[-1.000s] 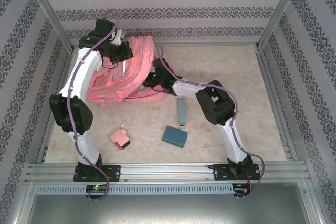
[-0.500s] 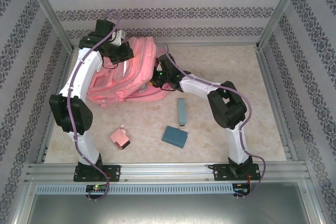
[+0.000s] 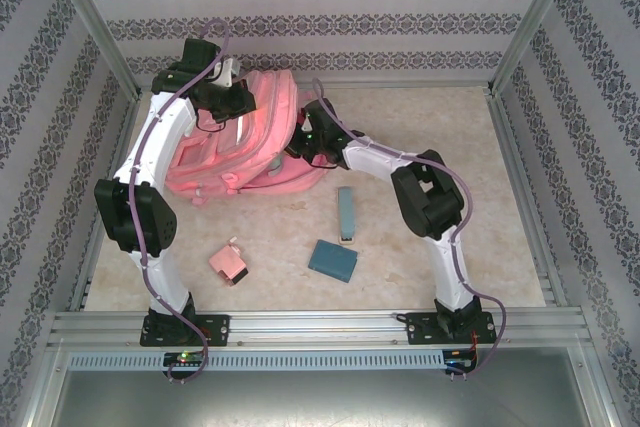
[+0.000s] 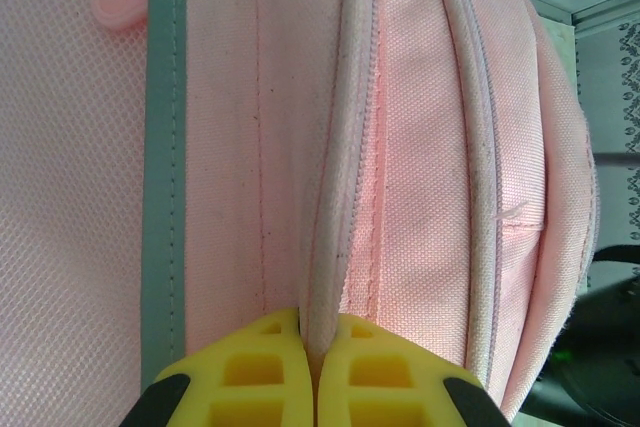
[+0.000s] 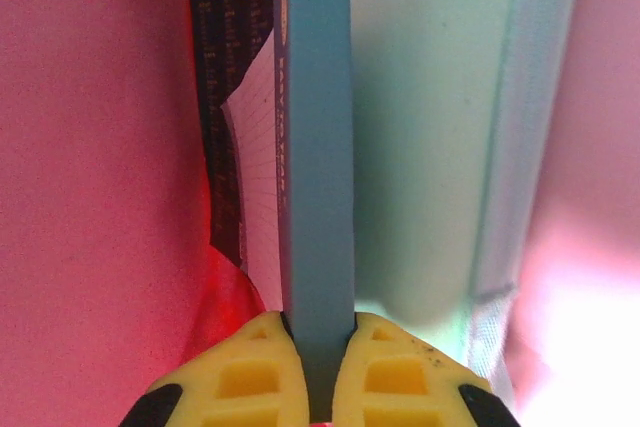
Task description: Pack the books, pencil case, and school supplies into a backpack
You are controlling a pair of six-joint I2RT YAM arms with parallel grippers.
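Slab (image 5: 318, 147) sits clamped in right fingers (image 5: 240, 377), seemingly inside backpack (image 3: 240, 152); left fingers (image 4: 250, 387) pinch seam (image 4: 335, 197).

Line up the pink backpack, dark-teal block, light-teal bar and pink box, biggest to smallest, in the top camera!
1. Large pink fabric backpack.
2. Squarish dark-teal block.
3. Slim light-teal bar and small pink boxy piece: about alike, so no ranking.
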